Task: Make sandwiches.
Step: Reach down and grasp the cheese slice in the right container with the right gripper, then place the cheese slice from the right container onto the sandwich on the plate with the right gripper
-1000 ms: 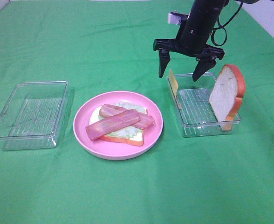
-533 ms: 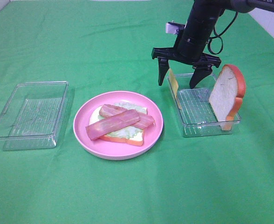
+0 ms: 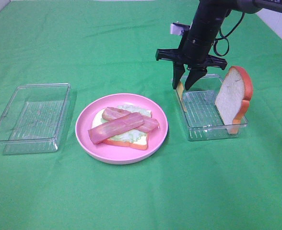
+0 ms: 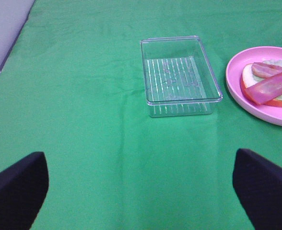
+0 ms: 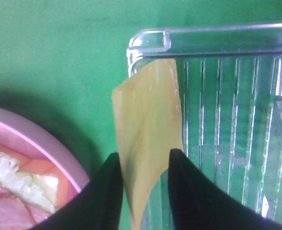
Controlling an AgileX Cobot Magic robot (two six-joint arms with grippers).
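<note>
On the pink plate [image 3: 86,139] lies a bread slice [image 3: 137,142] with lettuce [image 3: 125,136] and two meat strips [image 3: 117,126] on top. A thin yellow cheese slice [image 3: 180,91] leans on the near-left wall of the right clear tray [image 3: 213,132]. My right gripper [image 3: 184,87] points down over it. In the right wrist view its black fingertips [image 5: 105,191] are on either side of the cheese slice [image 5: 148,120]. A second bread slice [image 3: 234,98] stands upright at the tray's right end. My left gripper [image 4: 141,191] is wide open and holds nothing.
An empty clear tray [image 3: 30,115] sits left of the plate on the green cloth; the left wrist view shows this tray [image 4: 179,76] ahead, with the plate [image 4: 237,88] beside it. The right wrist view catches the plate's rim [image 5: 50,139] beside the right tray [image 5: 227,143].
My right gripper has come down a little at the tray's left end, and its jaws have partly closed from wide apart around the cheese slice. The left gripper has not moved.
</note>
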